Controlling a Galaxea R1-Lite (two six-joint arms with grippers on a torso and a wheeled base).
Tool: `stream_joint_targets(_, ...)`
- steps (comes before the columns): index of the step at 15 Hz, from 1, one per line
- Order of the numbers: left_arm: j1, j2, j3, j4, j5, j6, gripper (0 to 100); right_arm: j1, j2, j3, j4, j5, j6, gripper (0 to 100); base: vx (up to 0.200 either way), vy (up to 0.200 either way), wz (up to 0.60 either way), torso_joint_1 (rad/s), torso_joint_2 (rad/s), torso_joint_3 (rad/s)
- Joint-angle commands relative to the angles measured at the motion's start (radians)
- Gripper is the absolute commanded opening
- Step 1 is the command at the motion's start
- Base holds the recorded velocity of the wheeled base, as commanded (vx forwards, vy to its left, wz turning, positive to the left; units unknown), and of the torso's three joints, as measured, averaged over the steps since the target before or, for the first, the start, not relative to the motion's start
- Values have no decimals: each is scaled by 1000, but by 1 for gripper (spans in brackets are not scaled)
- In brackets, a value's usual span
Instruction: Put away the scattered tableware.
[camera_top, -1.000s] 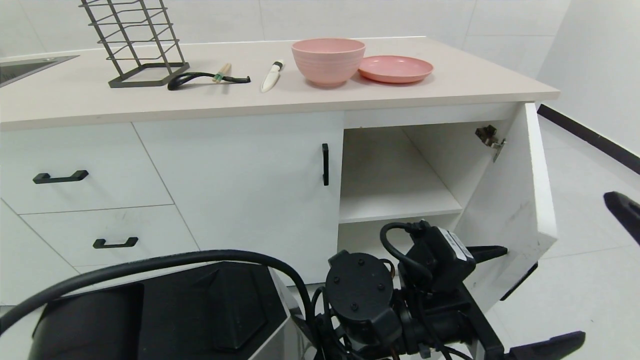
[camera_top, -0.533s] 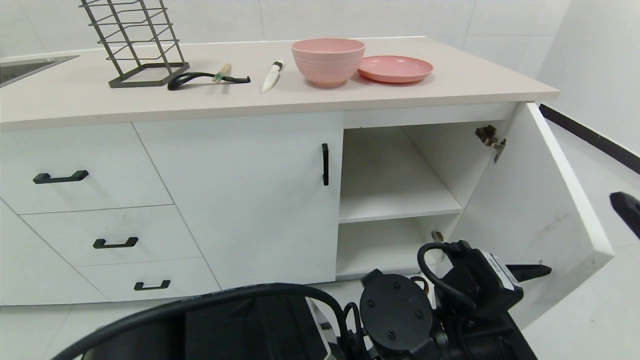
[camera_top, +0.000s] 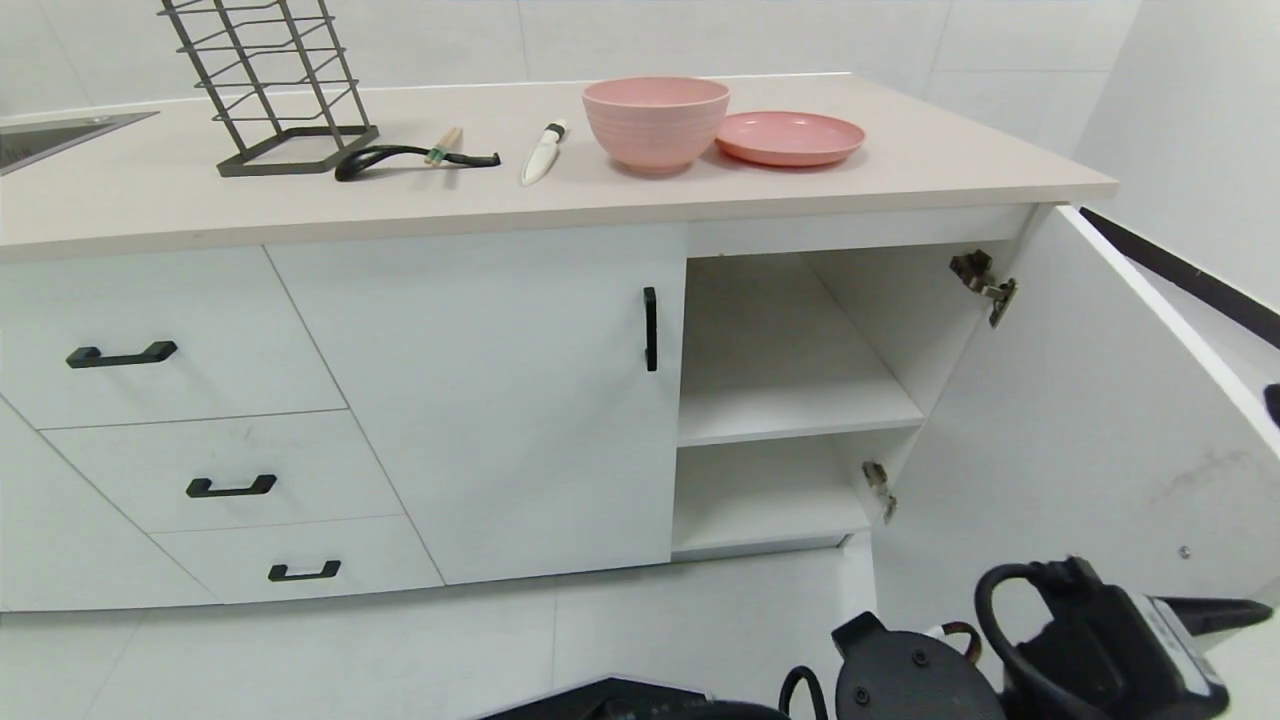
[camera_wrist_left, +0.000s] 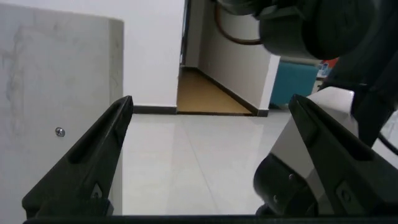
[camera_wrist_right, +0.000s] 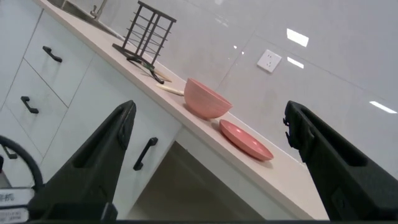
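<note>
Inspection finds all the tableware on the tabletop (camera_top: 950, 175) and none of it stowed. The pink bowl (camera_top: 656, 120) stands upright with the pink plate (camera_top: 790, 137) close on its right; the knife (camera_top: 545, 152) lies just to its left; the black spoon (camera_top: 400, 155) and the chopsticks (camera_top: 446, 146) lie beside the wire rack (camera_top: 275, 90).

The cabinet door (camera_top: 1080, 420) stands wide open, which I judge is to give free access to the shelf (camera_top: 790, 410). My left gripper (camera_wrist_left: 211, 106) moves low beside the door's inner face, fingers spread and bare; my right gripper (camera_wrist_right: 210, 112) faces the tabletop from the door side, fingers likewise parted, holding nothing. I judge only the right is readied for a first pick; the left is still pushing the door wider open.

Not determinable: whether the bowl and plate actually touch; whether the chopsticks rest on the spoon handle; the near corner of the lower compartment, which the door screens; the door's outer face.
</note>
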Motion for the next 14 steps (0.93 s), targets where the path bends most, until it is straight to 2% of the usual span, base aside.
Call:
stream_joint_targets(1,-26,49,-58,-18,-6,-1,100,0,-15,-6,-1,2,-1,100,0,0,0,0,0,0)
stream_joint_targets(3,-33,60,-66,-31,-8,-2,100,0,-34,-9,1,3,-3,100,0,0,0,0,0,0)
stream_joint_targets(5,-10,31,-29,-31,1,-2,100,-1,-47,-4,9,3,-12,100,0,0,0,0,0,0)
stream_joint_targets(7,88,-50,68,-31,14,7,100,-5,-61,11,10,3,-13,100,0,0,0,0,0,0)
stream_joint_targets(8,146,-109,154,-31,14,25,100,-5,-69,25,10,3,-13,100,0,0,0,0,0,0)
stream_joint_targets(9,223,-201,293,-31,6,56,100,-5,-86,52,12,3,-13,100,0,0,0,0,0,0)
stream_joint_targets(10,275,-283,401,-31,-2,78,100,-5,-93,85,12,3,-13,100,0,0,0,0,0,0)
stream_joint_targets(11,338,-389,514,-31,-20,91,100,-3,-107,122,12,3,-13,100,0,0,0,0,0,0)
stream_joint_targets(12,379,-465,589,-31,-32,97,100,-3,-115,146,12,2,-13,100,0,0,0,0,0,0)
stream_joint_targets(14,503,-705,815,-31,-38,108,100,-3,-144,201,18,0,-15,100,0,0,0,0,0,0)
